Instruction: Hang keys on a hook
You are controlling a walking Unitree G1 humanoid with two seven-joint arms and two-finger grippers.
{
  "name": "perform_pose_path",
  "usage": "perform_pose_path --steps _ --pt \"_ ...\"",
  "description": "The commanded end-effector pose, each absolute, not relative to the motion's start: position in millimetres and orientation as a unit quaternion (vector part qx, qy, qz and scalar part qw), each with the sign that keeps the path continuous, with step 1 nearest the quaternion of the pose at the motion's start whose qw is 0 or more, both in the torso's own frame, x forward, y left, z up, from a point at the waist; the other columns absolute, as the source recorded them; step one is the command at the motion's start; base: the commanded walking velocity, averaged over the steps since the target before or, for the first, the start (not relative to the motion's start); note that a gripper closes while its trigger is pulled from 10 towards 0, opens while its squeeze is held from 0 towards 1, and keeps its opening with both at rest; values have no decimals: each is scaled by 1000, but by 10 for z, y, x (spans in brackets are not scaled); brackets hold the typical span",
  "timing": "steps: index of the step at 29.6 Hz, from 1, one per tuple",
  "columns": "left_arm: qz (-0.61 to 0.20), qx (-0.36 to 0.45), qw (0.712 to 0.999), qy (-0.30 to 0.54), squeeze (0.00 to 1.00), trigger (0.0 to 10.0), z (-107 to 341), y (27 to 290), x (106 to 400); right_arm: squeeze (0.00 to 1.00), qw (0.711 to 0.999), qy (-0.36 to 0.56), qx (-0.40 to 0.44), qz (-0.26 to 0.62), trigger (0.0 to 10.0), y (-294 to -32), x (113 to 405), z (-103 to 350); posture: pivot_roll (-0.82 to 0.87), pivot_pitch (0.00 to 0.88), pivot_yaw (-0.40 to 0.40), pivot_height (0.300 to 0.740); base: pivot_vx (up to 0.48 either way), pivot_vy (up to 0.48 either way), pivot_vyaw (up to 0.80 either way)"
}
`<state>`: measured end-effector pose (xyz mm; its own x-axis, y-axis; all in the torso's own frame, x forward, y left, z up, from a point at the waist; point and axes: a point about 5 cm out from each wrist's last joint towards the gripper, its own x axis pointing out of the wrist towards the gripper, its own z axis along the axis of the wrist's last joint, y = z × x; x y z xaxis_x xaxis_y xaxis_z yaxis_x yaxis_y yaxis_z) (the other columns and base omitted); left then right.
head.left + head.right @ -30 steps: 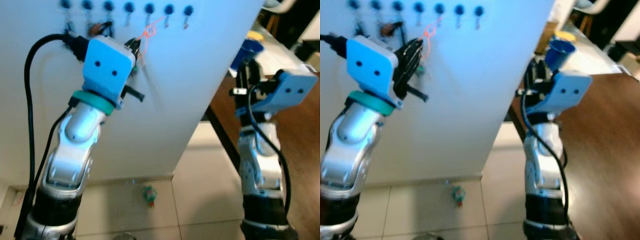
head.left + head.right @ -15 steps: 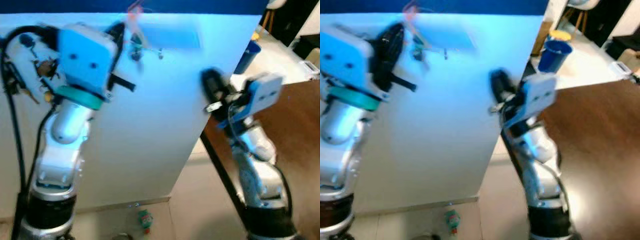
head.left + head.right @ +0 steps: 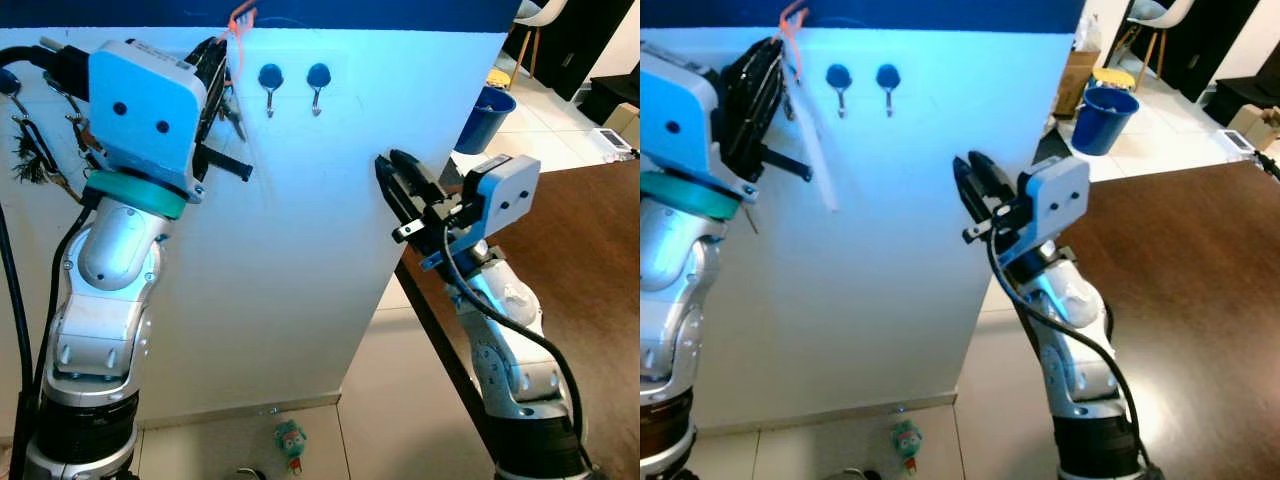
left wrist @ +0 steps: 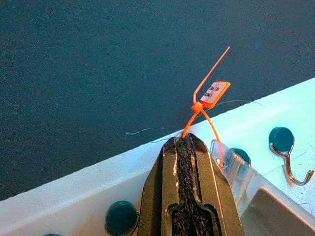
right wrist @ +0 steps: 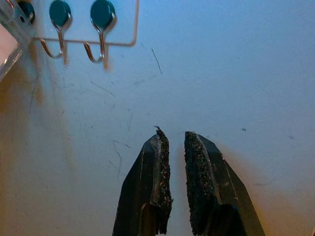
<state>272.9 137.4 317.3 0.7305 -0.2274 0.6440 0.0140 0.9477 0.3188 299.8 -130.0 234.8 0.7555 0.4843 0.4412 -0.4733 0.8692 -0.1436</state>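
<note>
My left gripper is raised against the top of the white board. It is shut on the orange zip-tie loop of the keys. The orange tag sticks up above the fingertips, and a clear plastic fob hangs beside them. Two bare blue-capped hooks sit just to the right of that gripper. My right gripper points at the board lower down and to the right. A narrow gap shows between its fingers, with nothing in it.
Other keys and trinkets hang on hooks at the board's left end. A blue bucket stands behind the board's right edge. A small green object lies on the tiled floor below. A dark brown tabletop spreads to the right.
The camera has shifted, so the hook row now sits lower in view. My right arm has swung in towards the board. My left gripper still holds the keys by the hooks.
</note>
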Motion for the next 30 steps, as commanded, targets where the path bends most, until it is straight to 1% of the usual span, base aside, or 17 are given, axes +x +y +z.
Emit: perform_pose_path --steps 1,3,6,9,11,13,14,18,24,30 --pt "-67 154 917 -362 0 10000 3162 1367 2695 0 937 -229 -10 262 10000 -1299 2986 2319 69 0 55 740 0 0 0" --pt "-64 158 917 -361 0 10000 3151 1378 2692 0 937 -227 -12 265 10000 -1297 2981 2311 69 0 55 740 0 0 0" --pt "-52 213 905 -364 0 10000 3102 1421 2655 0 938 -223 -24 264 10000 -1311 2988 2274 75 0 55 740 0 0 0" --pt "-51 223 903 -364 0 10000 3091 1429 2643 0 939 -222 -27 262 10000 -1320 2995 2271 75 0 55 740 0 0 0" --pt "-44 246 901 -355 0 10000 3059 1505 2576 0 943 -226 -32 243 10000 -1396 3070 2293 98 0 54 740 0 0 0" --pt "-44 246 901 -355 0 10000 3059 1505 2576 0 943 -226 -32 243 10000 -1396 3070 2293 98 0 54 740 0 0 0" --pt "-38 272 898 -343 0 10000 3003 1575 2497 0 946 -230 -38 227 10000 -1470 3153 2326 108 0 49 740 0 0 0" --pt "-33 289 896 -336 0 10000 2968 1606 2453 0 945 -233 -43 224 10000 -1497 3200 2350 116 0 48 740 0 0 0" --pt "-10 292 894 -339 0 10000 3001 1660 2441 0 943 -236 -43 229 10000 -1461 3236 2375 118 0 45 740 0 0 0" --pt "4 257 905 -339 0 10000 3038 1684 2443 0 943 -234 -41 233 10000 -1438 3239 2339 118 0 48 740 0 0 0"
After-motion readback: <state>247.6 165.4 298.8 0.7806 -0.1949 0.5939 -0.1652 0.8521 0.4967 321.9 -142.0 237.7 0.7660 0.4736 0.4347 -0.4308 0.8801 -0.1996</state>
